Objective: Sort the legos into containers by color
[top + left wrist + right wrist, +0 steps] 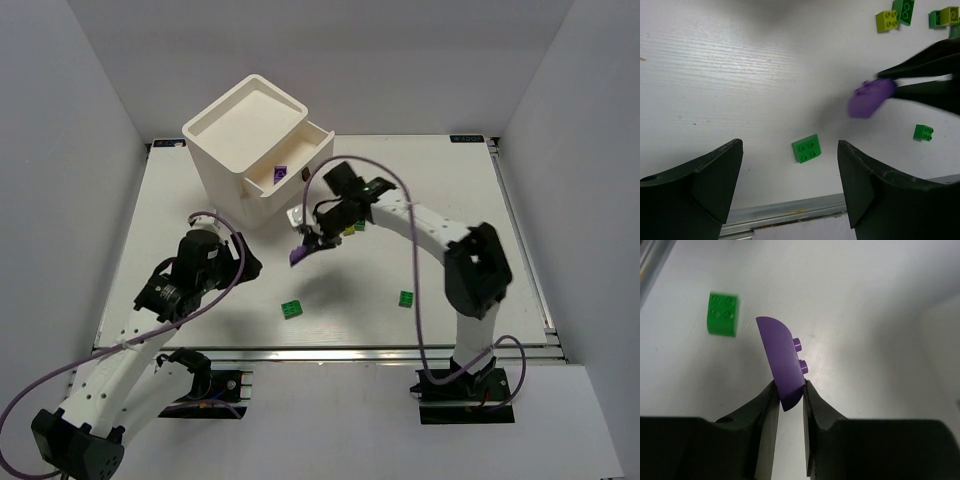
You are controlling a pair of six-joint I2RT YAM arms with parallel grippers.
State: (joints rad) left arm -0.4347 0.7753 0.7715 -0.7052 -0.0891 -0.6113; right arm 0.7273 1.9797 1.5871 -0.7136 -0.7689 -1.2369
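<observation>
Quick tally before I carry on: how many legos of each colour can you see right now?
Purple legos: 2, one in the right end effector, one in the open drawer.
Green legos: 4 sure; maybe another at the left wrist view's edge.
Yellow-green legos: 2.
Total: 8 sure.

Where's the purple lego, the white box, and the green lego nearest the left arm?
purple lego (782, 365): right wrist view, curved face.
white box (220, 178): top view, side wall.
green lego (806, 148): left wrist view, top.
</observation>
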